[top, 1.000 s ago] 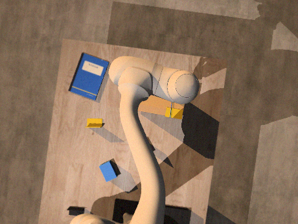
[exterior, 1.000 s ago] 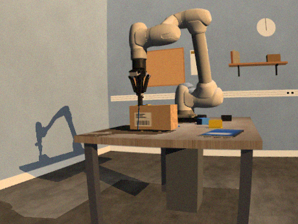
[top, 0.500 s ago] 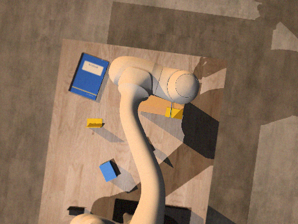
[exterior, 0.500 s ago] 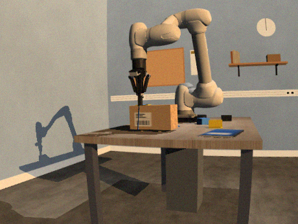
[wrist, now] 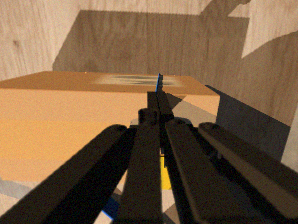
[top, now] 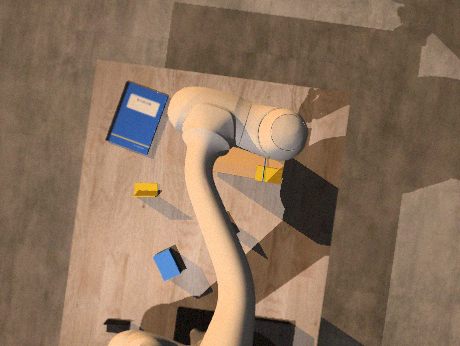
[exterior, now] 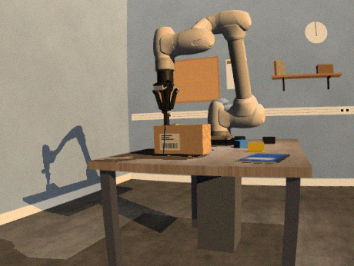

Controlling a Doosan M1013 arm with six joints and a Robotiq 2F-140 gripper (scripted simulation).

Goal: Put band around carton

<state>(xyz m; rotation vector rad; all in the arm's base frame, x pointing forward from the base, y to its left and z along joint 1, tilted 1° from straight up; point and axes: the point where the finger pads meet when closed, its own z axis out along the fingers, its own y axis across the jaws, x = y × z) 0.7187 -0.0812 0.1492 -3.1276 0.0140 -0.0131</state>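
The brown carton [exterior: 182, 139] stands on the table's near left part; in the top view [top: 245, 162] the arm hides most of it. A thin blue band [exterior: 164, 140] runs down its labelled face near the left end. A yellow corner guard [top: 270, 175] sits at the carton's end with the band [top: 263, 172] across it. My gripper [exterior: 166, 115] points straight down just above the carton's top edge. In the wrist view its fingers [wrist: 159, 100] are closed together on the blue band [wrist: 159, 82], which sticks out past the tips; the guard [wrist: 165, 175] shows yellow below them.
A blue book [top: 136, 118] lies at one table corner. A loose yellow block [top: 146, 189] and a blue cube [top: 168, 264] lie apart from the carton. A small black block [exterior: 268, 140] sits near the robot base.
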